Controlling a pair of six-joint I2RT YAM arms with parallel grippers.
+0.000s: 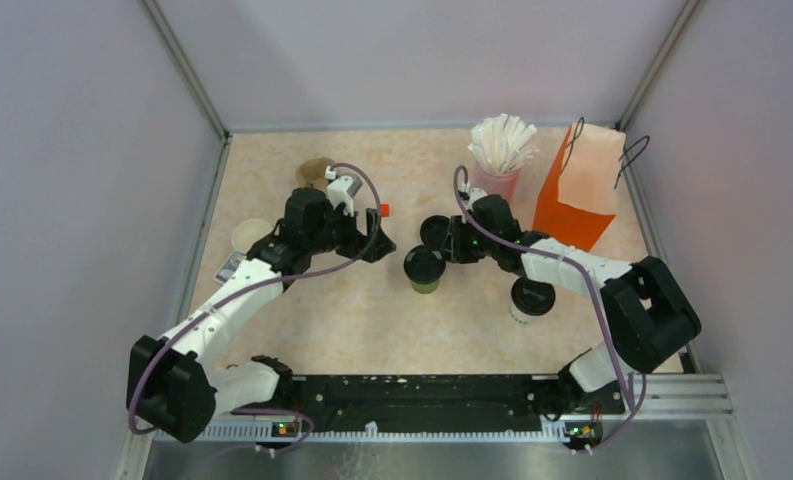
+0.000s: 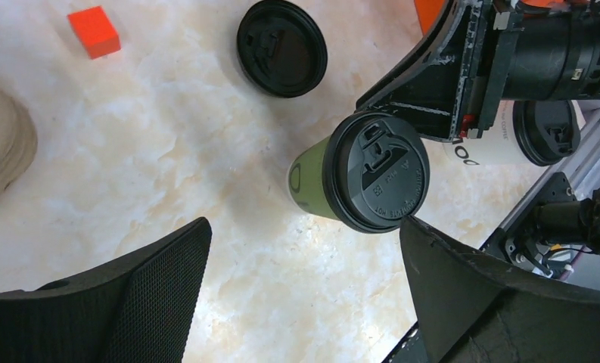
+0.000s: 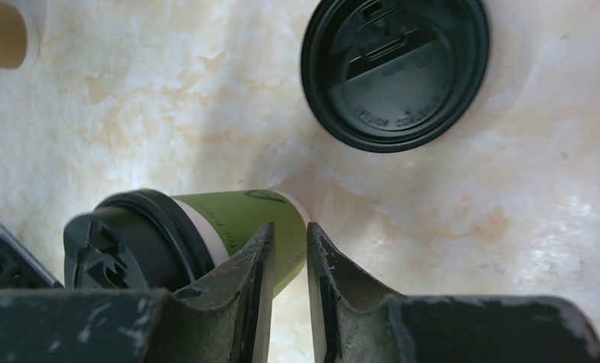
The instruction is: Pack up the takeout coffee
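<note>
The takeout coffee (image 1: 425,268) is a small olive-green paper cup under a black lid, standing upright mid-table. In the left wrist view the cup (image 2: 312,181) is just beyond my left gripper (image 2: 304,231), which is wide open and holds nothing; its right finger (image 2: 463,287) is close under the lid's rim. My left gripper (image 1: 380,245) is left of the cup. My right gripper (image 1: 450,243) is at its far right. In the right wrist view its jaws (image 3: 290,231) stand a narrow slit apart, empty, tips against the cup's wall (image 3: 236,215).
A loose black lid (image 1: 435,230) lies just behind the cup. A white lidded cup (image 1: 532,298) stands right of it, the orange bag (image 1: 575,195) and pink straw cup (image 1: 502,145) behind. A red block (image 1: 383,210), brown object (image 1: 315,170) and cream cup (image 1: 251,236) sit left.
</note>
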